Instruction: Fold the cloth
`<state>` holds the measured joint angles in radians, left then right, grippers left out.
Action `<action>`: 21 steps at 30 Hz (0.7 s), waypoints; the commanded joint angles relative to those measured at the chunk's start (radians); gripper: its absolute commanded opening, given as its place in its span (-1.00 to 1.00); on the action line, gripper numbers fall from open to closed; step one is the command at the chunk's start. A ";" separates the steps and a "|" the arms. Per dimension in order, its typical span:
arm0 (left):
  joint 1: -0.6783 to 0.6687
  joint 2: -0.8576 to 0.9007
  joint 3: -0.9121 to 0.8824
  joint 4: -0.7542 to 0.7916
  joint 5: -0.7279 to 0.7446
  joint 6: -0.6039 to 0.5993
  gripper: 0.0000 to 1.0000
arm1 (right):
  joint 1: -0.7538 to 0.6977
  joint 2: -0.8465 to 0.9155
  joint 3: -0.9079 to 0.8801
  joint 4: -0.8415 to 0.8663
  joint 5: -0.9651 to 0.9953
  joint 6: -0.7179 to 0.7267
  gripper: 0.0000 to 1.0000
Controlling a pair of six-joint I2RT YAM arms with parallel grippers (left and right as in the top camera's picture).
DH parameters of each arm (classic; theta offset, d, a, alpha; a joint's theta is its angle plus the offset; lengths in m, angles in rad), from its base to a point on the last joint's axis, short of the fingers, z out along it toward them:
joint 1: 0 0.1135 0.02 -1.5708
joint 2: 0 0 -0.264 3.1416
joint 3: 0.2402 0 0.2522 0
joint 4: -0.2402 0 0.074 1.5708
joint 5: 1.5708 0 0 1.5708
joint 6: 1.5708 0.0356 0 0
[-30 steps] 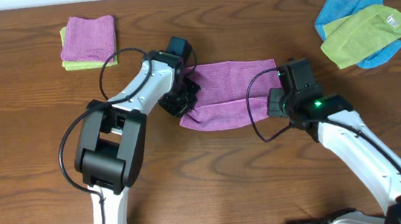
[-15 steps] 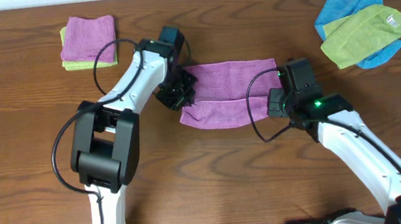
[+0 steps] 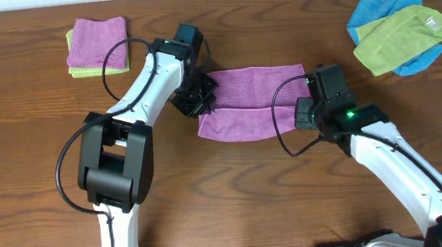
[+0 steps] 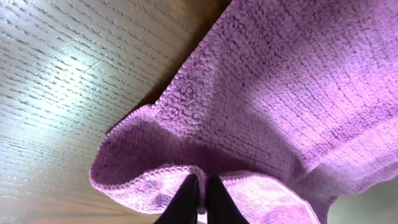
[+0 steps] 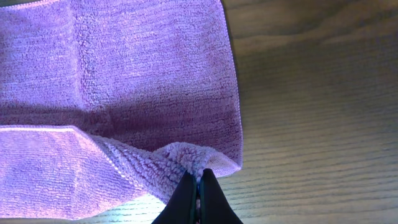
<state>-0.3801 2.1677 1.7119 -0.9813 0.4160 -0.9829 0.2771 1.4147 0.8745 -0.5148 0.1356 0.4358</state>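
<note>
The cloth (image 3: 252, 104) lay mid-table (image 3: 237, 196), doubled into a band between the arms. The left gripper (image 4: 200, 185) was clamped on its left edge and the right gripper (image 5: 199, 180) on its right corner. A folded stack (image 3: 97, 44) sat far left and loose cloths (image 3: 400, 30) far right

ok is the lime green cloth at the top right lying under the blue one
No, in the overhead view the lime-green cloth lies on top of the blue cloth.
</note>
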 commanded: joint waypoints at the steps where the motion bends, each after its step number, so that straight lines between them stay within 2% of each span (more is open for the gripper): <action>1: 0.007 0.007 0.019 -0.006 -0.006 0.018 -0.88 | -0.008 0.005 0.016 -0.001 0.014 -0.014 -0.97; 6: 0.007 0.007 0.019 -0.005 -0.018 0.018 -0.88 | -0.008 0.005 0.016 -0.001 0.014 -0.014 -0.97; 10: 0.008 0.007 0.019 0.003 -0.114 0.018 -0.88 | -0.008 0.005 0.016 0.014 0.014 -0.014 -0.97; 15: 0.023 0.007 0.019 0.125 -0.104 0.019 -0.88 | -0.012 0.005 0.016 0.095 0.018 -0.014 -0.97; 21: 0.023 0.007 0.019 0.191 -0.102 0.019 -0.88 | -0.013 0.008 0.015 0.168 0.032 -0.015 -0.97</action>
<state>-0.3607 2.1677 1.7134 -0.8005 0.3325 -0.9707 0.2771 1.4147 0.8753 -0.3687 0.1368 0.4358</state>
